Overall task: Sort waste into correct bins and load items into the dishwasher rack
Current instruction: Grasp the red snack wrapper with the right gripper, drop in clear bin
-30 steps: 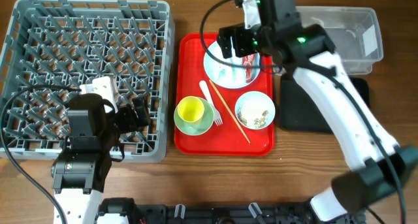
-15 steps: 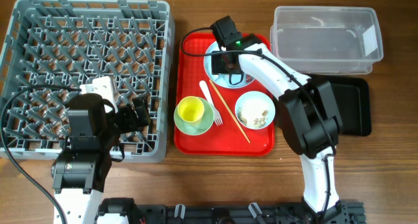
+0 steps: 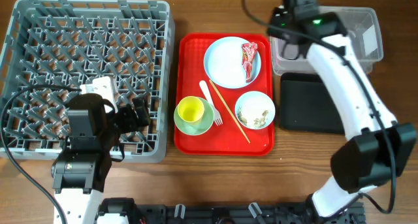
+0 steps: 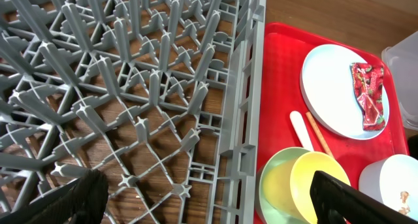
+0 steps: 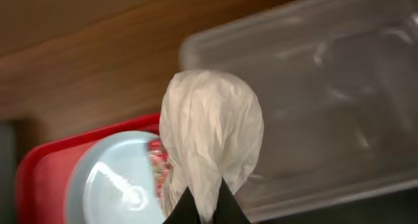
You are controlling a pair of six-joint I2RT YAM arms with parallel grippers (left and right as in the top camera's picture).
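In the right wrist view my right gripper (image 5: pixel 207 214) is shut on the crumpled white tissue (image 5: pixel 210 129), which hangs above the gap between the plate (image 5: pixel 111 185) and the clear tub (image 5: pixel 313 87). The red snack wrapper (image 3: pixel 249 59) lies on the plate's (image 3: pixel 225 64) right side. My left gripper (image 4: pixel 209 201) is open and holds nothing, low over the rack's (image 3: pixel 85 54) right wall beside the yellow cup (image 4: pixel 313 185). The cup (image 3: pixel 190 110) sits in the green saucer (image 3: pixel 199 126). A white bowl (image 3: pixel 255 110) holds beige scraps. The fork (image 3: pixel 210 101) and chopsticks (image 3: pixel 228 110) lie between them.
The dishes all rest on a red serving tray (image 3: pixel 189 61) in the middle. The black tray (image 3: pixel 307 106) lies right of it, just below the clear tub (image 3: pixel 353 34). My right arm (image 3: pixel 326 48) reaches across the tub's left end.
My right gripper has shut on the tissue and swung from over the plate up and right to the clear tub's left end. The left arm has not moved.
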